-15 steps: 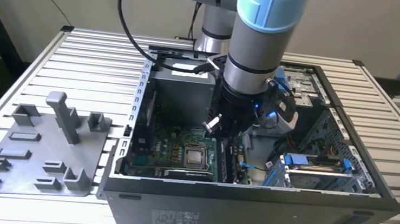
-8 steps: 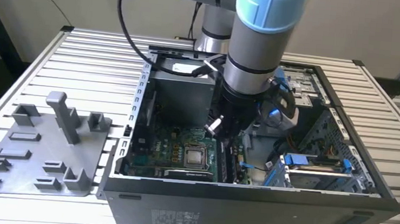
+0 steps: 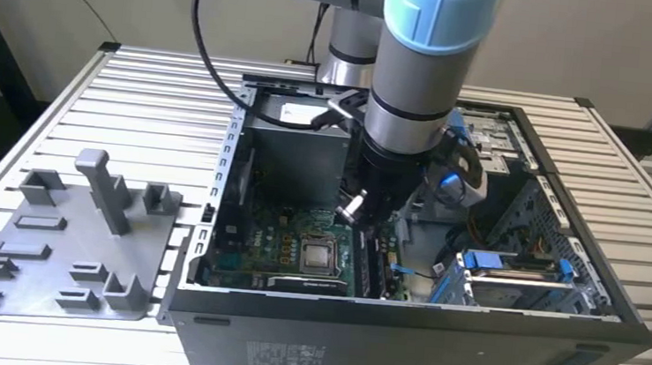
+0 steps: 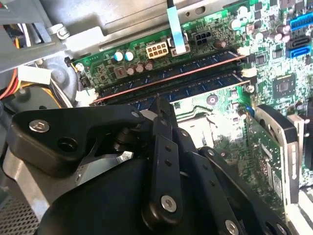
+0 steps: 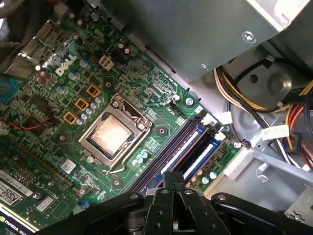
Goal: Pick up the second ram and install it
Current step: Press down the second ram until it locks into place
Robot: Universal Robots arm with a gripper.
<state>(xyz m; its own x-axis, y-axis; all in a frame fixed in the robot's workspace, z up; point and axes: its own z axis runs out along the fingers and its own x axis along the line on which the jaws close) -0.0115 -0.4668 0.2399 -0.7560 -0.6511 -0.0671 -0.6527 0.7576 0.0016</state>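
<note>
The second ram point(image 4: 205, 85) seemed to stand on edge in a motherboard point(image 3: 252, 245) slot, just under the gripper point(image 4: 160, 105), whose fingers were pressed together with nothing between them. From the exterior view's left lay a grey fixture plate point(image 3: 48, 247), then the open computer case point(image 3: 406, 349).
</note>
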